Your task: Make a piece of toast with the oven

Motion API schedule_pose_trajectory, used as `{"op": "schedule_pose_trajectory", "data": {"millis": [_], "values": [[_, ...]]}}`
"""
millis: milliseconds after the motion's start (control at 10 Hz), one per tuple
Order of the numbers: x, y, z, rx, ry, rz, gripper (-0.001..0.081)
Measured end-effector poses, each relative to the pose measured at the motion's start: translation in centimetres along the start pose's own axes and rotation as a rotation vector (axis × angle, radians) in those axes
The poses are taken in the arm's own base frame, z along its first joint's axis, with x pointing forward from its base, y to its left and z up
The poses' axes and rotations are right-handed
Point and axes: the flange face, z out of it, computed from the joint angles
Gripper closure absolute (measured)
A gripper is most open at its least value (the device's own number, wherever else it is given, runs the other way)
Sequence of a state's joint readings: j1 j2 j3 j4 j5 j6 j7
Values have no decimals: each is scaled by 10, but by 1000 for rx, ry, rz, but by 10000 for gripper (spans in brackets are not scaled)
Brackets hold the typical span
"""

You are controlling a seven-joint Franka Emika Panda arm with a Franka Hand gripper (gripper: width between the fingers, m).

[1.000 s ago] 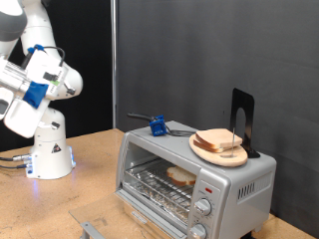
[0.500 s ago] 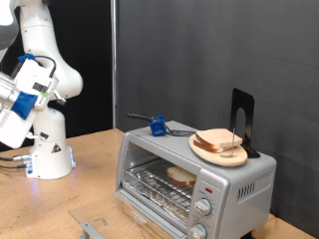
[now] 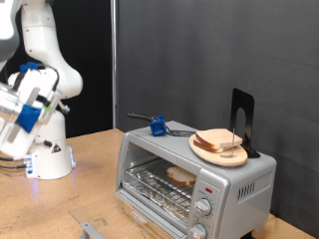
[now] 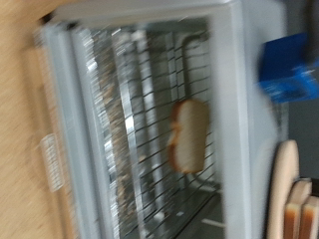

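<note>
While the toaster oven (image 3: 195,176) sits unmoved on the wooden table (image 3: 95,159), the white Panda arm (image 3: 35,75) has swung lower and further toward the exterior view's left edge than a second ago. A black backdrop (image 3: 199,50) closes off the room behind. One piece of toast (image 3: 181,175) lies on the wire rack (image 3: 159,184) inside the oven, its door open; the wrist view shows it there too. More bread slices (image 3: 221,142) rest on a round wooden plate (image 3: 204,152) atop the oven, beside a blue-handled tool (image 3: 157,125) and a black stand (image 3: 242,119). The gripper's fingers are spread fully open.
</note>
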State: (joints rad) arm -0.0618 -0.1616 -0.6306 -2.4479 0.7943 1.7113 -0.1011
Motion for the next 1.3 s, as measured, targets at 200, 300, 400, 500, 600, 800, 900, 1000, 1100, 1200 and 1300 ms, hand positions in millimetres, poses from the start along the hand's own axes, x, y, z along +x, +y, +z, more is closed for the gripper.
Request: {"op": "schedule_pose_trajectory", "data": {"millis": [200,300,400,500,600,800,900,1000,1100,1200,1300], "values": [[28,21,9,-31,64,-118,-2],[38,32,15,-52,66,-141,-2],[47,44,21,-68,59,-145,-2],[55,55,26,-75,58,-138,-2],[63,65,30,-70,66,-128,-2],[80,80,30,-67,105,-109,-2],[87,86,31,-71,118,-100,-2],[94,90,35,-78,117,-88,-2],[100,93,41,-90,106,-78,-2],[103,94,51,-101,81,-69,-2],[106,93,63,-108,55,-60,-2]]}}
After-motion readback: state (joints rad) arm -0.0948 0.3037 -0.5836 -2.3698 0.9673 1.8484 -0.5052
